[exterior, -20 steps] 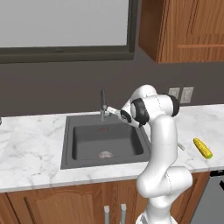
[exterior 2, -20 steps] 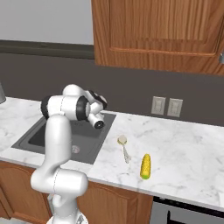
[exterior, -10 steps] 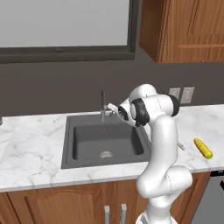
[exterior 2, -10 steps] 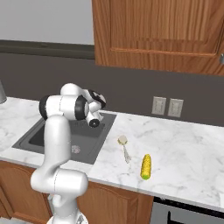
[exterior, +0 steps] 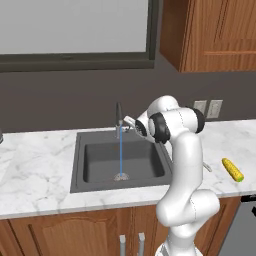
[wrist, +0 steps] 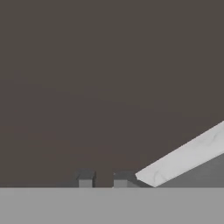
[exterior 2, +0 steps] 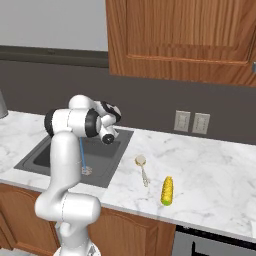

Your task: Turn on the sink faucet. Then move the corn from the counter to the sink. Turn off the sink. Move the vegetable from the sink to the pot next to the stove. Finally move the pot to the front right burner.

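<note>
Water streams from the sink faucet [exterior: 119, 119] into the sink [exterior: 97, 167], the gripper [exterior: 131, 121] beside the spout, jaws closed on nothing. The corn [exterior: 232, 169] lies on the counter [exterior: 35, 175] well right of the sink. Pulling back carelessly could knock the lever shut.

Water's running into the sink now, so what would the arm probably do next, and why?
Probably pull back from the tap and swing right toward the corn. A blue stream already falls into the sink, so that step looks done, while the corn lies on the counter, well right of the basin.
</note>
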Controlling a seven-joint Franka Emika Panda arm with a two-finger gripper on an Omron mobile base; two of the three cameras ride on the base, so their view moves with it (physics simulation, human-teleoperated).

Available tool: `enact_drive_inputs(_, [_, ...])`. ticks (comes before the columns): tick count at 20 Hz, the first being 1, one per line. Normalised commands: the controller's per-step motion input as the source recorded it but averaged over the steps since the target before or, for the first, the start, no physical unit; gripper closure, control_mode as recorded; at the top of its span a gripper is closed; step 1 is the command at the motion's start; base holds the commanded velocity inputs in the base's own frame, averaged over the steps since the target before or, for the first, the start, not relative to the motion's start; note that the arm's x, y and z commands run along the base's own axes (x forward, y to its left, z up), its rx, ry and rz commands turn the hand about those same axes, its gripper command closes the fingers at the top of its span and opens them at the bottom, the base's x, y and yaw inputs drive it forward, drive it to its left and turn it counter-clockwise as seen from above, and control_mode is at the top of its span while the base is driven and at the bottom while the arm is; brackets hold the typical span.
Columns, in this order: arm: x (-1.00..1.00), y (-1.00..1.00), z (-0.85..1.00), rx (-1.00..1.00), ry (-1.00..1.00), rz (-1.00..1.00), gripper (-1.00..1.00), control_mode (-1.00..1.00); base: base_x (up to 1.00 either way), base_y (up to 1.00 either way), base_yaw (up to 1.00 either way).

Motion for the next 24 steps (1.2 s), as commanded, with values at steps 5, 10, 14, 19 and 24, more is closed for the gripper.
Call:
enact_drive_inputs(5, [-0.21, -0.32, -0.29, 0.04, 0.0, 0.0, 1.0, -1.0, 0.0, 0.0, 0.0])
enact_drive_inputs(10, [-0.23, -0.26, -0.11, 0.02, 0.0, 0.0, 1.0, -1.0, 0.0, 0.0, 0.0])
enact_drive_inputs(14, [-0.38, -0.08, 0.33, 0.03, -0.06, 0.0, -1.0, -1.0, 0.0, 0.0, 0.0])
enact_drive_inputs(19, [-0.39, -0.04, 0.44, 0.02, -0.06, 0.0, -1.0, -1.0, 0.0, 0.0, 0.0])
enact_drive_inputs(24, [-0.38, 0.0, 0.46, 0.0, -0.01, 0.0, -1.0, -1.0, 0.0, 0.0, 0.0])
